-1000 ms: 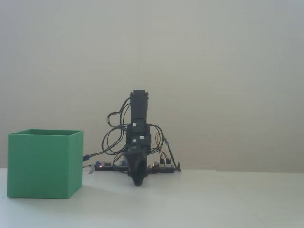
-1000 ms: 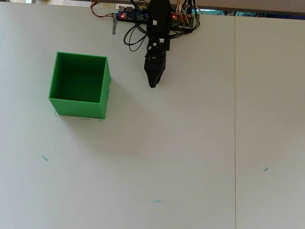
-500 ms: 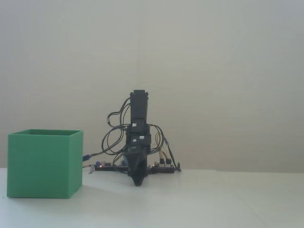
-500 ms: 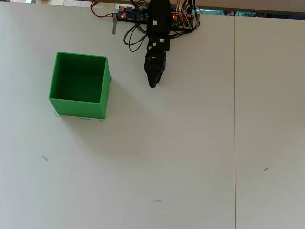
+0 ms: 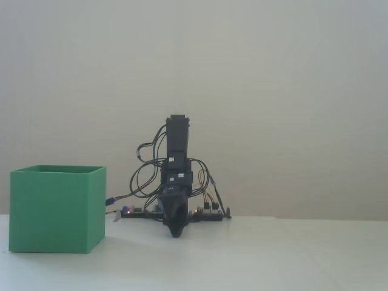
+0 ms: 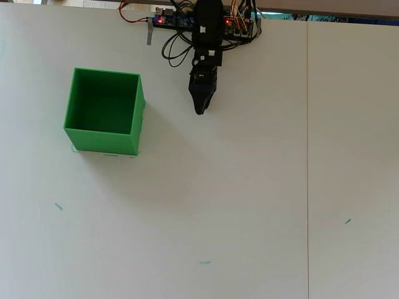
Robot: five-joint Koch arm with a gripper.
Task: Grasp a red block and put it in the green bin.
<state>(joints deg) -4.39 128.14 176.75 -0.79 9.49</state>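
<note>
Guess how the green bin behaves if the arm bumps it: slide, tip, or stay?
The green bin looks thin-walled and empty, so probably light. It sits flat on the smooth white table, so it would likely slide. Its broad, cube-like base makes tipping seem unlikely.

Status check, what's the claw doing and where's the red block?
Claw parked near the arm's base, tip low over the table, apparently shut, holding nothing. No red block in either view. Green bin looks empty from overhead. Nothing in the way.

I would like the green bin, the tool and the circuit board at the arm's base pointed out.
green bin (image 6: 101, 140): overhead view, front outer wall.
tool (image 6: 199, 109): overhead view, the tip.
circuit board (image 6: 167, 18): overhead view, its left part, near the red light.
</note>
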